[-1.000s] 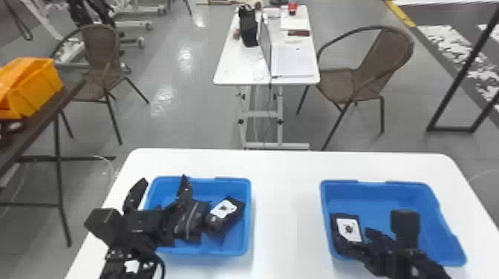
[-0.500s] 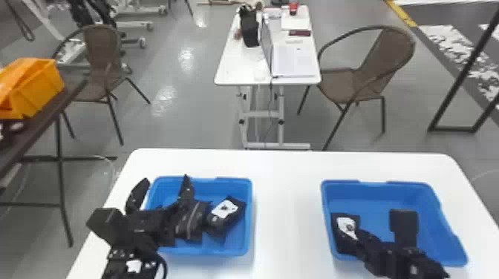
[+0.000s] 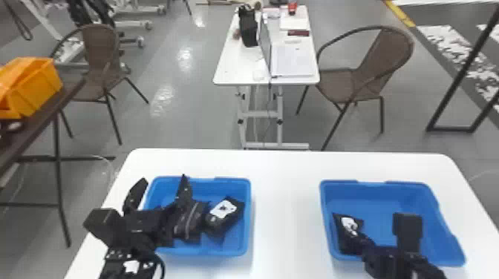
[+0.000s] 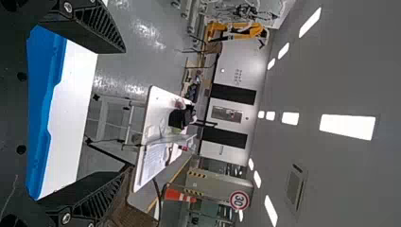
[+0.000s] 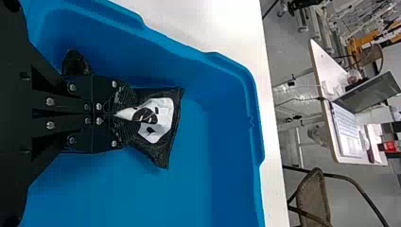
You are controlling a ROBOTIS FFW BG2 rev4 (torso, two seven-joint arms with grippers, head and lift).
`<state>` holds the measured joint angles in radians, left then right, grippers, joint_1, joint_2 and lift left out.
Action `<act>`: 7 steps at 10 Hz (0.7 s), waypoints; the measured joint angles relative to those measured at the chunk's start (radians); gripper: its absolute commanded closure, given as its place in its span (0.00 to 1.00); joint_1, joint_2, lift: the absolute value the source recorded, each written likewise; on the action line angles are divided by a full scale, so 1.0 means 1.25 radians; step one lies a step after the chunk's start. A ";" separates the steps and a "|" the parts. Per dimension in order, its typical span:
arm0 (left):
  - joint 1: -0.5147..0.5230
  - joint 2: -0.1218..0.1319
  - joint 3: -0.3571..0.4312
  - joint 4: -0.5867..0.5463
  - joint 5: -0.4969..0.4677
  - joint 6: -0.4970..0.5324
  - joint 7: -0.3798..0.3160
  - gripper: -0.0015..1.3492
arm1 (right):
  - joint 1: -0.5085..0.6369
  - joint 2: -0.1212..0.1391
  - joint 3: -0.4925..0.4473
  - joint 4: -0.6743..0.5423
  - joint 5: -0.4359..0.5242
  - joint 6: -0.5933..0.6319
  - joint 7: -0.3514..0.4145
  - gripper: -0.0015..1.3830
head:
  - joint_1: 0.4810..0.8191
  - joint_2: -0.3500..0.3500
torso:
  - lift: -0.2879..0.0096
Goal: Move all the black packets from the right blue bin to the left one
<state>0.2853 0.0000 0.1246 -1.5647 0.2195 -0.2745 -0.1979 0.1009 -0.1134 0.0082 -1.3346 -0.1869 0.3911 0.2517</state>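
On the white table (image 3: 286, 181) sit two blue bins, the left bin (image 3: 240, 237) toward its left end, the right bin (image 3: 442, 237) toward its right, with a stretch of tabletop between them. Over the table's left part hangs the left gripper (image 3: 163, 180), its fingers spread apart, and black packets (image 3: 222, 209) lie in the bin there. Over the table's right part, the right gripper (image 3: 355, 237) has its fingers pinched on a black packet (image 3: 349, 223) inside that bin. Beyond the table, on shiny grey floor (image 3: 185, 96), I see a white desk (image 3: 237, 66) with a laptop (image 3: 293, 61), flanked by brown chairs (image 3: 386, 48). Left of the table, a dark bench (image 3: 29, 128) holds an orange crate (image 3: 41, 89).
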 measured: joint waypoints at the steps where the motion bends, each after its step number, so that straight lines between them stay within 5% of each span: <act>1: 0.000 0.000 -0.001 0.000 0.002 -0.002 0.000 0.08 | 0.015 0.000 -0.003 -0.024 -0.010 -0.017 -0.010 0.93 | 0.63 0.60 | 0.97; 4: -0.002 0.000 -0.009 -0.003 0.026 -0.003 0.000 0.08 | 0.059 -0.014 -0.012 -0.178 0.015 -0.052 -0.019 0.93 | 0.63 0.58 | 0.97; 7: -0.004 0.000 -0.013 -0.036 0.049 0.046 0.000 0.07 | 0.010 -0.030 0.015 -0.254 0.002 -0.061 0.050 0.93 | 0.63 0.62 | 0.97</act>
<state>0.2801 0.0000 0.1080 -1.6091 0.2803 -0.2170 -0.1979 0.1135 -0.1511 0.0269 -1.6527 -0.1846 0.3143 0.3139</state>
